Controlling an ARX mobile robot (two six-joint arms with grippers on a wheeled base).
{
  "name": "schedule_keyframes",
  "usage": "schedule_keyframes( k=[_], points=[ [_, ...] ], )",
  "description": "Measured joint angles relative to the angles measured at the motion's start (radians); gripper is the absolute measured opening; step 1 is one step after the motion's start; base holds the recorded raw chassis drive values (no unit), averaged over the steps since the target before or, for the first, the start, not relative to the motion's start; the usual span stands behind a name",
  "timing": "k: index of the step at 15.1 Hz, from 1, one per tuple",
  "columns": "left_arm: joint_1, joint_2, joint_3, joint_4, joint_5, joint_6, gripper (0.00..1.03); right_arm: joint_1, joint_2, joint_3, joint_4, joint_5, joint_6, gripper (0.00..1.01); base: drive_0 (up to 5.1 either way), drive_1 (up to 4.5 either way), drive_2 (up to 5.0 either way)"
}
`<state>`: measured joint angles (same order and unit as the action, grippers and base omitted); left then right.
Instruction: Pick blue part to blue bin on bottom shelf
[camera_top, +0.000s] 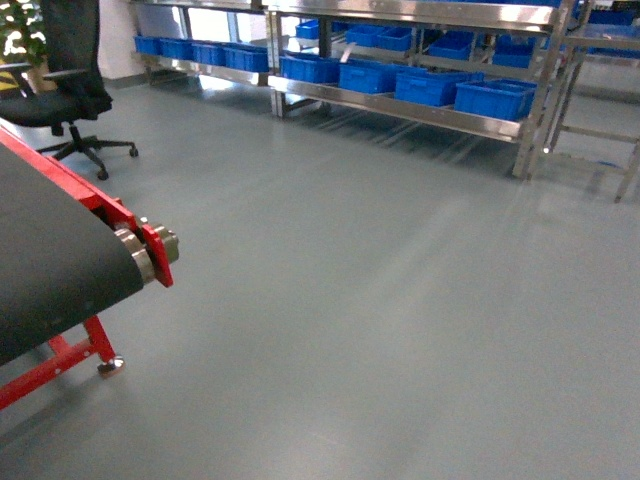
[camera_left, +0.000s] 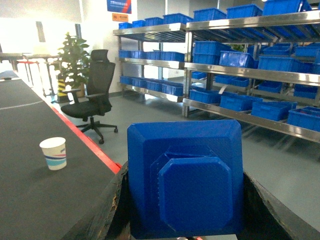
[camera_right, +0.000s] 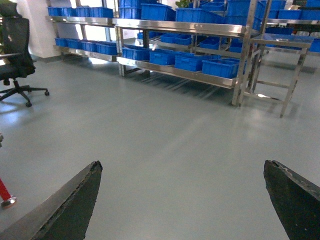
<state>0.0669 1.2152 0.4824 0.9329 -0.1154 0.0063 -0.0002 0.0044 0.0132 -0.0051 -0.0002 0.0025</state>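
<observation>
The blue part (camera_left: 184, 181) sits right up against the left wrist camera, pinched in the left end effector (camera_left: 184, 220), whose dark fingers (camera_left: 117, 210) press its sides. So the picking looks done, and the step in hand is the carry across the room. The right end effector (camera_right: 182, 200) is spread wide with nothing between its fingers (camera_right: 65, 207), only bare floor (camera_right: 165, 130) ahead of it.

Just left of the held part is the black worktop of a conveyor (camera_left: 35, 185) with a paper cup (camera_left: 53, 153) standing on it. Beyond it stands an office chair (camera_left: 95, 95), and furthest off, the steel racks with their rows of blue bins (camera_left: 239, 101).

The next move calls for driving up to the bottom shelf (camera_top: 400, 108), well ahead of both end effectors, then lowering the left arm over one bin.

Only the left wrist view shows the part and the cup; the head view shows neither arm, but gives the open floor and the conveyor's red frame (camera_top: 110, 215).
</observation>
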Motion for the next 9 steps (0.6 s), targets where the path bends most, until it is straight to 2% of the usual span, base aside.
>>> schedule_keyframes(
  k=[9],
  points=[
    [0.000,0.000,0.000,0.000,0.000,0.000,0.45,0.000,0.000,0.000,0.000,0.000,0.000,0.98,-1.5,-1.48,-1.5]
  ],
)
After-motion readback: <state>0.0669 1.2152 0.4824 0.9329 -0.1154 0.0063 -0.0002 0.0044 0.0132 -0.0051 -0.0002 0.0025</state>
